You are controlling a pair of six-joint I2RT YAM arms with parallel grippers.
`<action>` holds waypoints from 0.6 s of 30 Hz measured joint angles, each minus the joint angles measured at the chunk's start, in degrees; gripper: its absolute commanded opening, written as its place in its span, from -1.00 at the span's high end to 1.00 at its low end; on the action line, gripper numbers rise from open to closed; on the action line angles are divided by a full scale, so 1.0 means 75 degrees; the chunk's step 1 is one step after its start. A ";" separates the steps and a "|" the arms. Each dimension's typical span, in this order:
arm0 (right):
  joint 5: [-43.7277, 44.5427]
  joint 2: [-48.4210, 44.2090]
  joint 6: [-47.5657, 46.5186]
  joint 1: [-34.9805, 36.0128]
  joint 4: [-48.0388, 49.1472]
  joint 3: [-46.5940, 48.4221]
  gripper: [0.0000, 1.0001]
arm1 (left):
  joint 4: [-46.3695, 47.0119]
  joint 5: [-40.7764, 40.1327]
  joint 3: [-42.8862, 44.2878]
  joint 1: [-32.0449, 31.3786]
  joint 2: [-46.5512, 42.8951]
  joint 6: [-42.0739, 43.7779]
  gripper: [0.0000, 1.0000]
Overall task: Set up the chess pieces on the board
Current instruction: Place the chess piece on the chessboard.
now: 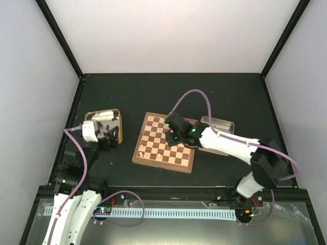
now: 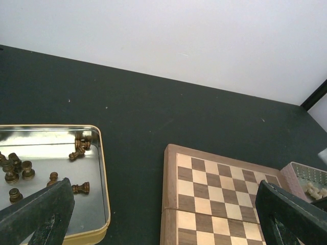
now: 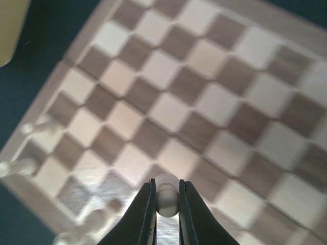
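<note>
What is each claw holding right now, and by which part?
Right claw pinches a pale chess piece by its rounded top; left claw holds nothing.

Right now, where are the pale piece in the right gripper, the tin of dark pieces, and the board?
pale piece (image 3: 166, 196), right wrist view, on its rounded middle.
tin (image 2: 51, 153), left wrist view, on the bare metal floor.
board (image 1: 153, 144), top external view, on a bare square left of centre.

One chessboard (image 1: 153, 149), two robot arms (image 1: 230, 144), two metal tins (image 1: 102, 113); at least eight dark chess pieces (image 2: 26, 169), at least seven pale chess pieces (image 3: 38, 127).
</note>
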 measured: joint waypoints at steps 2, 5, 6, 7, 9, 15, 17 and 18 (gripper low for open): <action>-0.0233 0.0425 0.0006 0.0481 0.0029 0.0338 0.79 | -0.0012 -0.0003 0.0000 0.0000 -0.0032 -0.0003 -0.98; -0.0527 0.0988 0.0003 0.0935 0.0096 0.0697 0.79 | -0.0020 -0.0006 0.0000 0.0000 -0.0064 -0.0003 -0.97; -0.0632 0.1174 0.0006 0.1052 0.0093 0.0842 0.78 | -0.0023 -0.0012 0.0000 0.0000 -0.0076 -0.0003 -0.98; -0.0685 0.1358 0.0003 0.1137 0.0105 0.0970 0.78 | -0.0023 -0.0020 0.0000 0.0000 -0.0082 -0.0003 -0.97; -0.0764 0.1635 -0.0003 0.1230 0.0079 0.1195 0.77 | -0.0026 -0.0041 0.0000 0.0000 -0.0079 -0.0003 -0.98; -0.0758 0.2626 -0.0134 0.1443 -0.0125 0.2072 0.74 | -0.0023 -0.0061 0.0000 0.0000 -0.0082 -0.0003 -0.97; -0.0720 0.2879 -0.0210 0.1542 -0.0227 0.2256 0.74 | -0.0023 -0.0061 -0.0003 0.0000 -0.0085 -0.0003 -0.98; -0.0694 0.3002 -0.0239 0.1588 -0.0283 0.2334 0.74 | -0.0023 -0.0064 0.0000 0.0000 -0.0085 -0.0003 -0.97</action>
